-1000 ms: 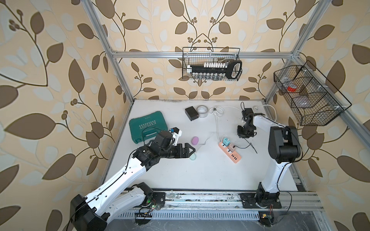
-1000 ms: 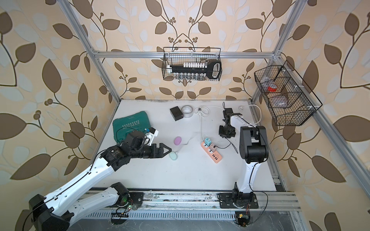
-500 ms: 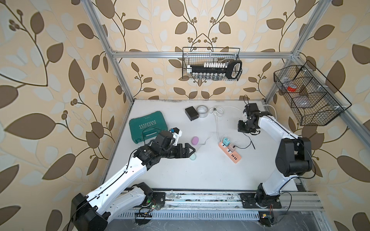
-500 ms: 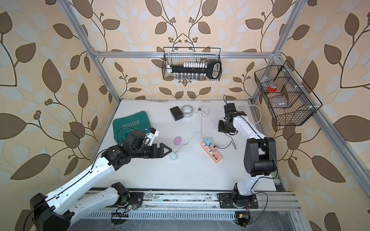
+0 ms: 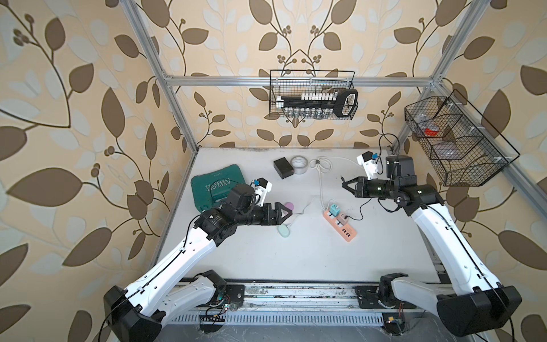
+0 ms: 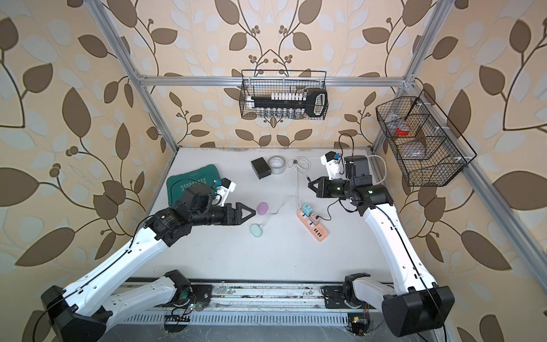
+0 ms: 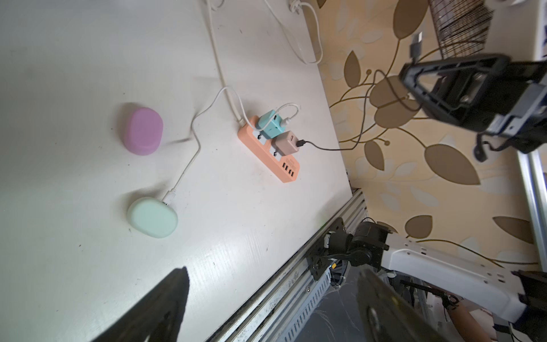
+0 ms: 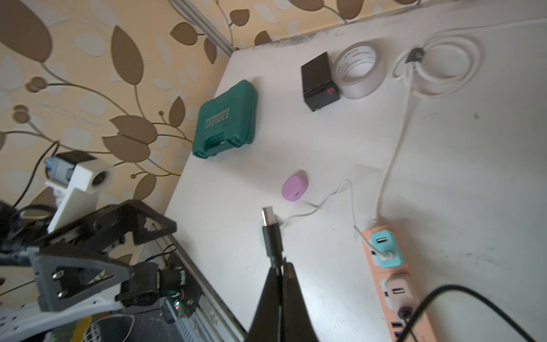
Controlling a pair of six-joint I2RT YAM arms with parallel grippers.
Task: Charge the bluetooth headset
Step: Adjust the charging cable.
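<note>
My worry: the right gripper [image 8: 278, 268] is pinched shut on the very tail of the black USB plug [image 8: 270, 229], so I reckon the plug could swivel when it meets a port. The small pink oval earbud case [image 6: 262, 208] lies loose on the white tabletop [image 6: 266, 260], apart from the plug, and would likely skid if pushed unbraced. The left gripper [image 6: 251, 212], jaws wide and empty, hovers just beside the case with its forearm low and level. The right arm reaches in raised, plug aloft.
</note>
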